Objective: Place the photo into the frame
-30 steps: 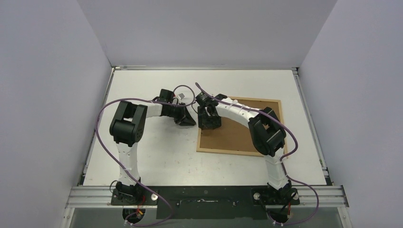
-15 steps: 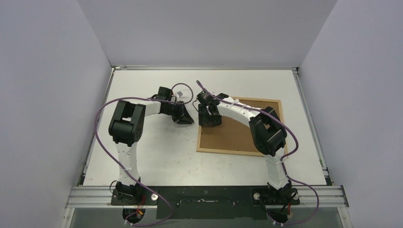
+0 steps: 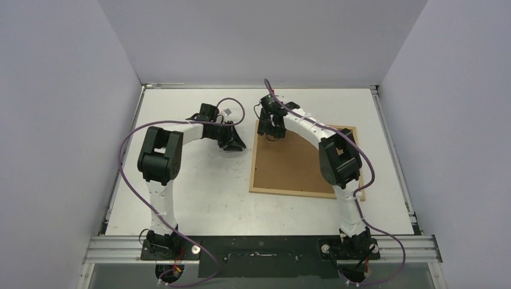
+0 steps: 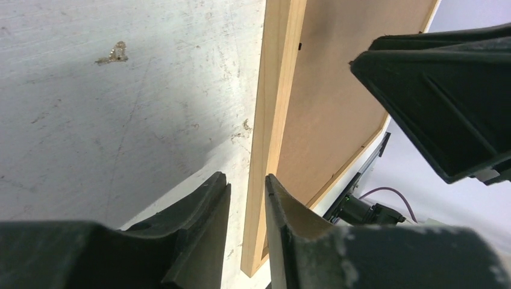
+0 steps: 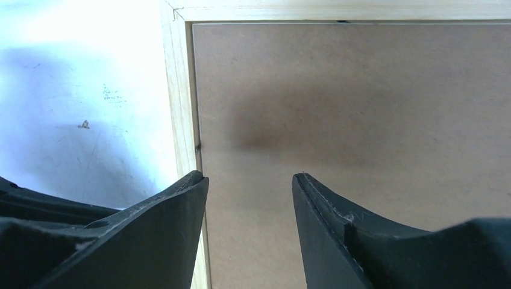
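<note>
The frame point(image 3: 252, 176) lies flat at the table's right centre, and a brown backing board point(image 3: 295, 162) fills it. The photo is not in view. My left gripper point(image 3: 237, 144) hovers just left of the frame's left rail and apart from it. In the left wrist view its jaws point(image 4: 245, 177) stand narrowly open, and the light-wood rail point(image 4: 271, 120) shows through the gap beyond them. My right gripper point(image 3: 270, 132) hangs over the frame's far-left corner. It is open point(image 5: 248, 176) and empty above the backing board point(image 5: 361, 108), beside the rail point(image 5: 178, 90).
Grey walls close in the white, scratched table point(image 3: 199, 192) on three sides. An aluminium rail point(image 3: 265, 247) carrying both arm bases runs along the near edge. Purple cables point(image 3: 123, 162) loop off both arms. The right arm's black gripper point(image 4: 434, 90) looms in the left wrist view.
The right gripper has moved from the board's left part toward the frame's far-left corner. The left gripper has drawn slightly away to the far left and its jaws have parted a little.
</note>
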Controlling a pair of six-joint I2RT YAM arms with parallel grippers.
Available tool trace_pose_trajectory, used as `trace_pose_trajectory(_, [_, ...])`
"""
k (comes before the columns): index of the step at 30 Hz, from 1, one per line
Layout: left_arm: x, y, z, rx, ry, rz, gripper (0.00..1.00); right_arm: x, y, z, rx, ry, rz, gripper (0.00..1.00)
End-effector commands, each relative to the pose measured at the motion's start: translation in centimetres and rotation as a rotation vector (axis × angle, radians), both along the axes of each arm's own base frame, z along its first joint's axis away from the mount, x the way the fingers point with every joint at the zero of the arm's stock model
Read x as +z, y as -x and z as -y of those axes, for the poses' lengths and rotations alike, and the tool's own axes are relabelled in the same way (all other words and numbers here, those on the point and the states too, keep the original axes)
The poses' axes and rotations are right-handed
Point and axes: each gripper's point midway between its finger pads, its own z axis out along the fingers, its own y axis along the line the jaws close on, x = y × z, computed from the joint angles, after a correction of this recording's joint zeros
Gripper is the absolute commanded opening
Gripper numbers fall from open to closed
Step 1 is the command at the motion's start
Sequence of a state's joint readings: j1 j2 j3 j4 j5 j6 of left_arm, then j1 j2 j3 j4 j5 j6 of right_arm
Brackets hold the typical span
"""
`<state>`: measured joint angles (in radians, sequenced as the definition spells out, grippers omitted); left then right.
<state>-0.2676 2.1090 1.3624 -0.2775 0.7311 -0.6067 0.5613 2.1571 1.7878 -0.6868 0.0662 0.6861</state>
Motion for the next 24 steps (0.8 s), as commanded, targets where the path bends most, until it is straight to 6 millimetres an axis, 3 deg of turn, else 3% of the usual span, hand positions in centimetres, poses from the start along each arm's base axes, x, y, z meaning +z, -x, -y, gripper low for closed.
trace_pose_trajectory(1, [0.6, -0.6, 0.1, -0.017, 0.022, 0.015, 0.29, -0.9, -1.2, -1.2, 0.005, -0.006, 0.000, 0.55])
trace_pose_trajectory(6, [0.1, 0.0, 1.5, -0.039, 0.058, -0.003, 0.33, -2.5, -1.1, -1.9, 0.025, -0.025, -0.051, 0.56])
trace_pose_trajectory(13, [-0.7, 0.5, 2.5, -0.054, 0.053, -0.027, 0.32, -3.6, -0.5, -2.3, 0.042, -0.038, -0.086, 0.55])
trace_pose_trajectory(24, [-1.0, 0.7, 2.2, -0.046, 0.039, -0.026, 0.29, -5.9, 1.0, -0.6, 0.088, 0.082, -0.144, 0.50])
